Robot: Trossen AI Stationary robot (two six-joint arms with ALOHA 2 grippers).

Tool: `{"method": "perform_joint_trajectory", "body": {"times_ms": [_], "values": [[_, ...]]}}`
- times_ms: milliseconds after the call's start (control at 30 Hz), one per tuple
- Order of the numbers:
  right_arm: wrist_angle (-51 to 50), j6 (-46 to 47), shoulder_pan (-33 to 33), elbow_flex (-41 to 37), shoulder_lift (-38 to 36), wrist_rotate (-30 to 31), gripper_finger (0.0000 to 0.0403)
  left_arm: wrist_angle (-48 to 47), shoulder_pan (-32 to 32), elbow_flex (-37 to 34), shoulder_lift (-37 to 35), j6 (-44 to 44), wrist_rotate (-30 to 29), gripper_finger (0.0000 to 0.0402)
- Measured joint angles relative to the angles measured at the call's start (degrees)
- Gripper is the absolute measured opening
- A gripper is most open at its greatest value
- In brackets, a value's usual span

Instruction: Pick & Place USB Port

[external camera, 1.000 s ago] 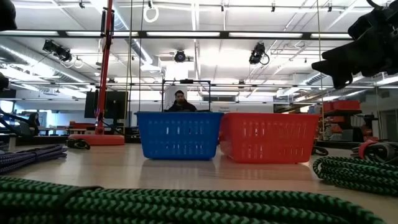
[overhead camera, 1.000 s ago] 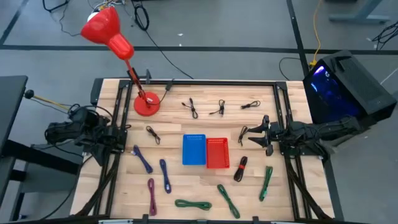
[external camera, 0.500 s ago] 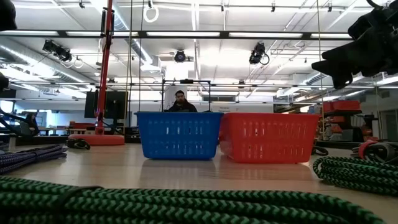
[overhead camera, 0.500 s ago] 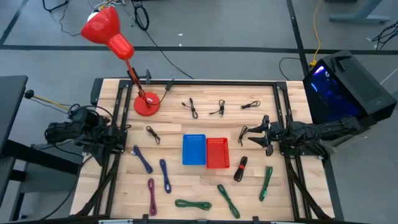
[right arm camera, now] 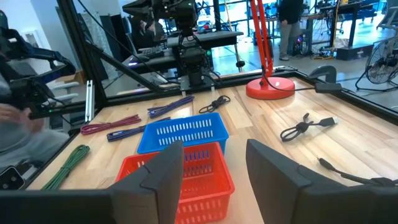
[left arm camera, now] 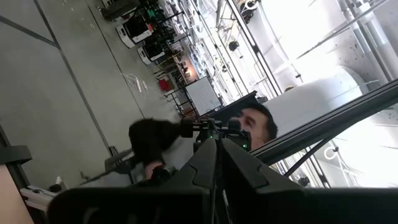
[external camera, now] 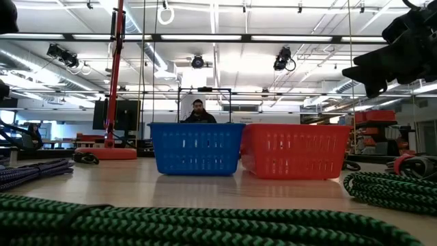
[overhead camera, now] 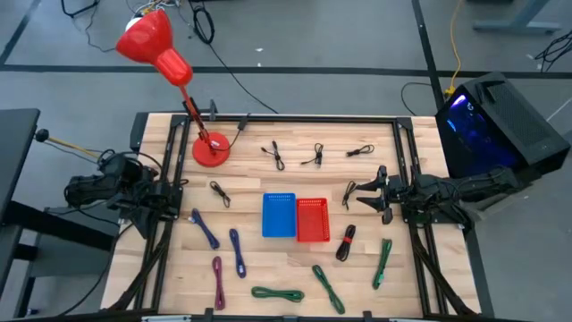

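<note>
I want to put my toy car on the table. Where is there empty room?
Bare wood lies between the red lamp base and the blue basket, and along the far edge behind the black cables. The near side is crowded with blue, purple and green cables.

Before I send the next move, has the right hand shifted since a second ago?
No. In the high view the right hand sits open at the same spot beside the red basket.
</note>
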Motion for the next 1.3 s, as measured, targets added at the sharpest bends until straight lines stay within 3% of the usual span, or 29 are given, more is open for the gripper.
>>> {"method": "perform_joint_trajectory", "body": {"times_ms": [1100,1300], "values": [[0.0,0.0,0.0,0.0,0.0,0.0,0.0178,0.0,0.0,0.0,0.0,0.0,-0.1,0.0025],[0.0,0.0,0.0,0.0,0.0,0.0,0.0178,0.0,0.0,0.0,0.0,0.0,-3.9,0.0025]]}}
